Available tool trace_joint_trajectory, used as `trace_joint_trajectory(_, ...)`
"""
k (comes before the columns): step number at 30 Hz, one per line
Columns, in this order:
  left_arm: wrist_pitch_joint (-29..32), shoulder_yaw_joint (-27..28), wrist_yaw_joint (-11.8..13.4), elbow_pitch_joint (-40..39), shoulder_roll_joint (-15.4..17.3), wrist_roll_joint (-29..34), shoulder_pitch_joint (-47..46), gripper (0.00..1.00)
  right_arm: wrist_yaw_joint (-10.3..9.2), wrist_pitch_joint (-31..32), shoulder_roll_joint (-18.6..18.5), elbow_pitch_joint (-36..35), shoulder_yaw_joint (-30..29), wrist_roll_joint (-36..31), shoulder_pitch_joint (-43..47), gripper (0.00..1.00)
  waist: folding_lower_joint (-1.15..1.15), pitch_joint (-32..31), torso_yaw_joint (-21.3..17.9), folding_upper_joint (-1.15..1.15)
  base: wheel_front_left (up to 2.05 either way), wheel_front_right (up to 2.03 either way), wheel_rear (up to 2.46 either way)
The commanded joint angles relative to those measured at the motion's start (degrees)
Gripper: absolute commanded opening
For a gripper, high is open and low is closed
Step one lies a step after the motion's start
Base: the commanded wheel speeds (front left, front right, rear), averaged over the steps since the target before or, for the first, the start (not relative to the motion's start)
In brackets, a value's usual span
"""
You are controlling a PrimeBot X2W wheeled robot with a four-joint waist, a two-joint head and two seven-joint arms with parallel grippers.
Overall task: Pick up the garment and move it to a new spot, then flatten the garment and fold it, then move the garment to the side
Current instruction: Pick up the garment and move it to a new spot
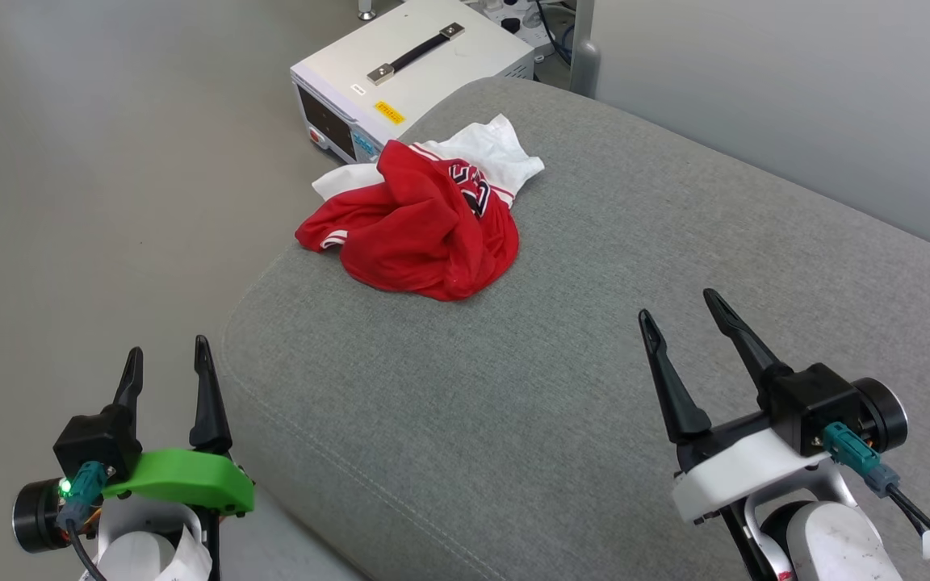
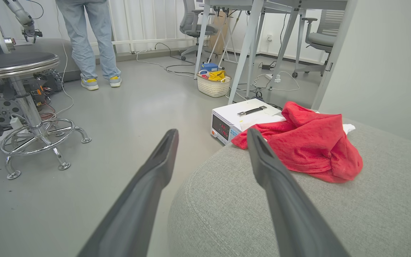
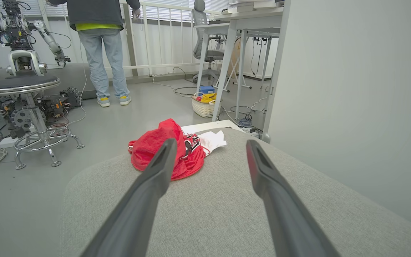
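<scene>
1. Dark-fingered left gripper (image 1: 169,345) and right gripper (image 1: 676,303): both wide open, empty, touching nothing.
2. Red garment (image 1: 416,234) lies crumpled near far edge of grey cushion (image 1: 513,403); print (image 1: 471,187) seemingly lettering.
3. White box (image 1: 416,64) stands on floor (image 1: 94,202) beyond.

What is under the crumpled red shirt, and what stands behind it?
The garment lies on the grey cushion, at its far edge. Behind it, a white box with a handle stands on the floor. The garment's folds hide anything beneath them.

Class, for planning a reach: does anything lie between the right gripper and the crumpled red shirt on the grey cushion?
Nothing visible does. Only bare cushion lies between the open right gripper and the shirt; the white box stands beyond the shirt.
</scene>
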Motion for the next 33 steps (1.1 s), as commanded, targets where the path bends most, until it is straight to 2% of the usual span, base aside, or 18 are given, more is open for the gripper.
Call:
trace_joint_trajectory(1,-0.62,0.41,-0.46,0.64,0.42,0.04,-1.23,1.0,0.39,-0.31,-0.3,-0.15,0.16,0.17,-1.01,1.0,-0.01,0.15,0.45,0.0,0.0,0.0,0.0)
trace_joint_trajectory(5,-1.02,0.64,-1.02,2.34,0.91,-0.3,-2.95,1.0,0.4,-0.07,-0.31,-0.47,0.01,0.31,-1.2,1.0,-0.01,0.78,0.8,0.0,0.0,0.0,0.0)
trace_joint_trajectory(11,-0.89,-0.19,-2.26,6.31,2.69,-1.57,-7.98,1.0,0.4,0.95,-0.31,-1.3,-0.55,-0.56,-2.01,1.0,-0.01,2.49,-0.65,0.0,0.0,0.0,0.0)
trace_joint_trajectory(15,2.02,-1.66,-3.06,9.08,4.52,-2.98,-12.98,1.0,0.4,1.69,-0.31,-1.88,-0.66,-1.1,-2.74,1.0,-0.01,4.03,-2.14,0.0,0.0,0.0,0.0)
trace_joint_trajectory(23,10.87,-6.37,-3.89,15.67,10.53,-9.53,-26.12,1.0,0.4,3.34,-0.31,-2.85,0.58,-2.71,-5.63,1.0,-0.01,9.04,-7.11,0.0,0.0,0.0,0.0)
trace_joint_trajectory(33,23.56,-16.86,-3.93,25.58,20.63,-25.01,-39.23,1.0,0.4,4.21,-0.43,-4.09,2.52,-4.36,-10.56,1.0,-0.01,16.55,-14.33,0.0,0.0,0.0,0.0)
